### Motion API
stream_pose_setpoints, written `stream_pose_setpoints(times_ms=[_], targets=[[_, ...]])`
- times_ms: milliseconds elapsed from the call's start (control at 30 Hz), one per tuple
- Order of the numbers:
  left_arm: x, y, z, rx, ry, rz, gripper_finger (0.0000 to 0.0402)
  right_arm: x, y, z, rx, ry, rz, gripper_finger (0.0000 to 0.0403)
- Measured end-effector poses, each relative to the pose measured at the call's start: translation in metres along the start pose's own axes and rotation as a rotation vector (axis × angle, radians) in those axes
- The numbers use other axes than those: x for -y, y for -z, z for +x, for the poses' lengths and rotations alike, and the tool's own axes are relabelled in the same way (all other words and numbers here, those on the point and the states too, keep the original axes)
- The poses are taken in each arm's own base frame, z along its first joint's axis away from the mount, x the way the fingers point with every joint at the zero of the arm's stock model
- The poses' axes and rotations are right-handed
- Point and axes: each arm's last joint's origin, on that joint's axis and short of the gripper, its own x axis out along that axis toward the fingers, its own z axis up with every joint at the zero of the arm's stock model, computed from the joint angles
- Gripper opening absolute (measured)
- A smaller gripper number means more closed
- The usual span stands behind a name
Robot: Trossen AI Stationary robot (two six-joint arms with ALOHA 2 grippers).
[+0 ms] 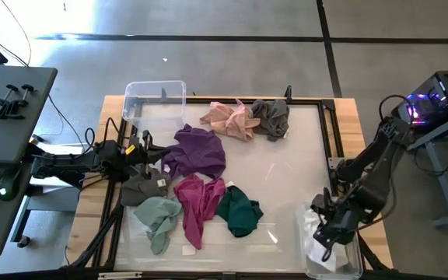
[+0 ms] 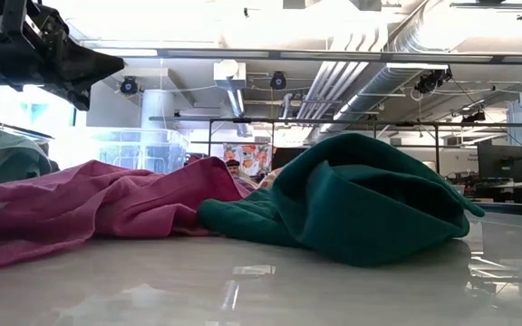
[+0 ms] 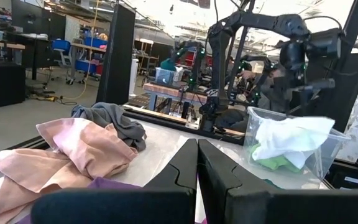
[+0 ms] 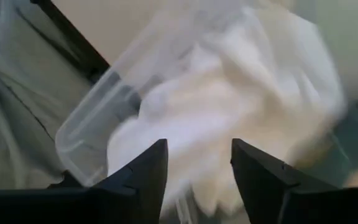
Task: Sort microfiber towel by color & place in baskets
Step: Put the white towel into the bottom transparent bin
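Observation:
Several towels lie loose on the table: purple (image 1: 197, 152), peach (image 1: 228, 118), grey (image 1: 271, 117), dark grey (image 1: 142, 187), pale green (image 1: 158, 218), magenta (image 1: 197, 204) and teal (image 1: 239, 210). A small clear basket (image 1: 154, 97) stands at the far left corner. A longer clear basket (image 1: 334, 257) at the near right corner holds a white towel (image 4: 229, 106) over something green (image 3: 272, 163). My right gripper (image 4: 197, 146) hangs open just above that white towel. My left gripper (image 3: 197, 162) is shut on nothing and raised by the purple towel's left edge (image 1: 142, 152).
A dark frame (image 1: 329, 124) borders the white table surface. In the low view the teal towel (image 2: 370, 199) and magenta towel (image 2: 89, 208) fill the foreground. Bare surface lies between the towels and the right basket (image 1: 286, 171).

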Motion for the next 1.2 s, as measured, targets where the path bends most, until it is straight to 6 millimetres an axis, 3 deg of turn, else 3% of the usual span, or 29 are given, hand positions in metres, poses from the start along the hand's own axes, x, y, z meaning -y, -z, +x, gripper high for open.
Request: stream_pose_setpoints(times_ms=[133,267,633,767,933,1200], targets=[[0.000,0.000,0.000,0.000,0.000,0.000,0.0000,0.005,0.006,-0.016,0.009,0.099,0.061,0.0131],[0.000,0.000,0.000,0.000,0.000,0.000,0.0000,0.003,0.006,-0.008,0.005,0.091,0.028,0.0101],[0.000,0.000,0.000,0.000,-0.001,-0.006,0.0000,0.026,-0.007,0.083,-0.023,0.050,-0.032,0.0048],[0.000,-0.001,0.000,0.006,0.000,-0.007,0.0000,0.040,-0.009,0.101,-0.049,0.085,-0.038,0.0038],[0.000,-0.001,0.000,0.006,0.000,-0.009,0.0000,0.040,-0.004,0.089,-0.026,0.149,-0.060,0.0014],[0.000,-0.002,0.000,0.016,0.001,-0.010,0.0000,0.013,0.011,0.031,0.055,0.102,-0.106,0.0005]])
